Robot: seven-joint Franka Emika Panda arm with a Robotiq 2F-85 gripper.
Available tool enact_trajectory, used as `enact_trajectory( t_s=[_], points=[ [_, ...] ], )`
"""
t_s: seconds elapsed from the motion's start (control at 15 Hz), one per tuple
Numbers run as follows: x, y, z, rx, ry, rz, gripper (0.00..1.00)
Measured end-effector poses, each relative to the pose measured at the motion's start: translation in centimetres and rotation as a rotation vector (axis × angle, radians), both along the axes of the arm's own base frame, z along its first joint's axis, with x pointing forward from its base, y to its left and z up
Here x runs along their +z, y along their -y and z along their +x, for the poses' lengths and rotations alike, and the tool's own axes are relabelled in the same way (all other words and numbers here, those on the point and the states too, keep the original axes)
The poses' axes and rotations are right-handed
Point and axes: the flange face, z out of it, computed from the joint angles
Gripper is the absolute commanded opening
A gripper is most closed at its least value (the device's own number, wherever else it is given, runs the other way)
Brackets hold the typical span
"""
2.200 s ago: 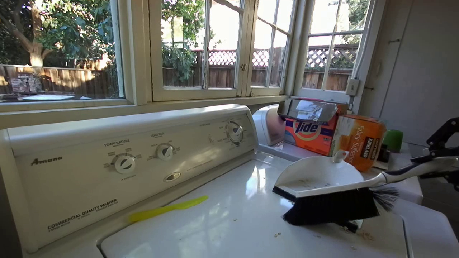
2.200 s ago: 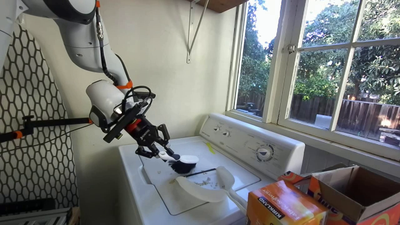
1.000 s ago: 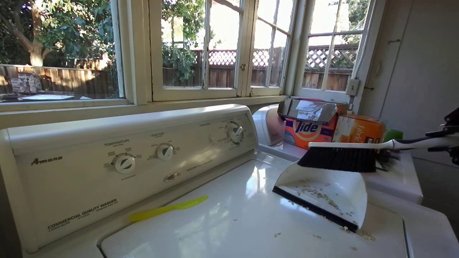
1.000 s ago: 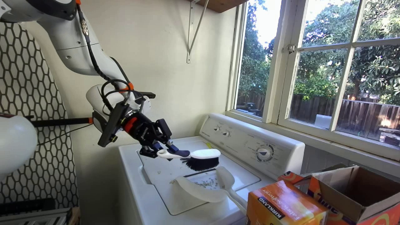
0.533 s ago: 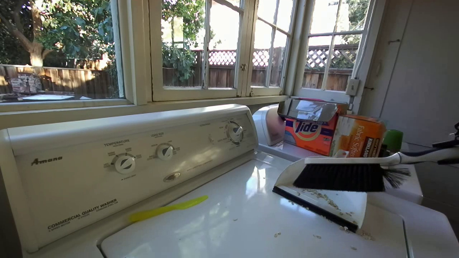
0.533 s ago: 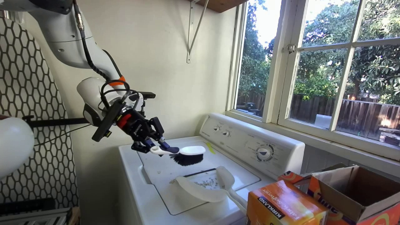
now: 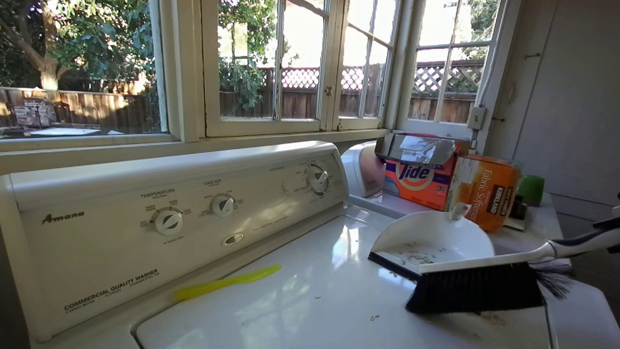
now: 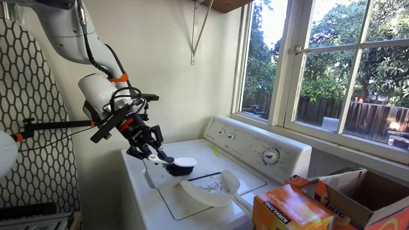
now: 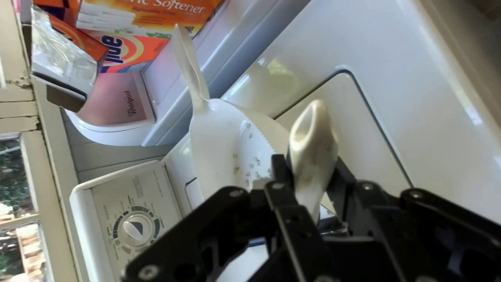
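We have the gripper (image 8: 156,156) clamped on the handle of a hand brush (image 7: 477,286); in the wrist view the handle's hollow white end (image 9: 317,156) juts up between the black fingers (image 9: 280,168). The brush is bristles down over the lid (image 7: 290,305) of the Amana washer (image 8: 140,198), and we cannot tell whether the tips touch it. Just beside the brush head lies a white dustpan (image 7: 431,225), its black lip (image 7: 395,267) along the lid on the side toward the bristles. We see pale flakes (image 8: 213,187) in the pan and a few more on the lid. The pan's handle (image 8: 241,204) runs past the lid's seam toward the Kirkland fabric softener box (image 7: 484,194), which stands next to a Tide box (image 7: 416,179), so that end is tight. Toward the control panel (image 7: 256,203) we have more room: a broad stretch of lid separates brush from panel, with a yellow utensil (image 7: 227,282) near the panel's foot. The gripper hangs on the opposite side, toward the front edge, where a notch (image 8: 147,179) cuts into the lid.
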Motion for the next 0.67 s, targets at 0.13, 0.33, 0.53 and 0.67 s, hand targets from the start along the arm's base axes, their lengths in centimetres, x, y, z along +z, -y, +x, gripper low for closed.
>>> enact_trajectory(
  t_s=[0.13, 0.33, 0.53, 0.67],
  points=[
    [-0.11, -0.15, 0.22, 0.025, -0.032, -0.005, 0.07],
    [0.0, -0.19, 0.47, 0.031, -0.067, -0.013, 0.07],
    [0.05, 0.24, 0.79, -0.006, -0.098, -0.007, 0.07],
    [0.12, 0.73, 1.05, -0.042, -0.112, -0.004, 0.07]
  ],
)
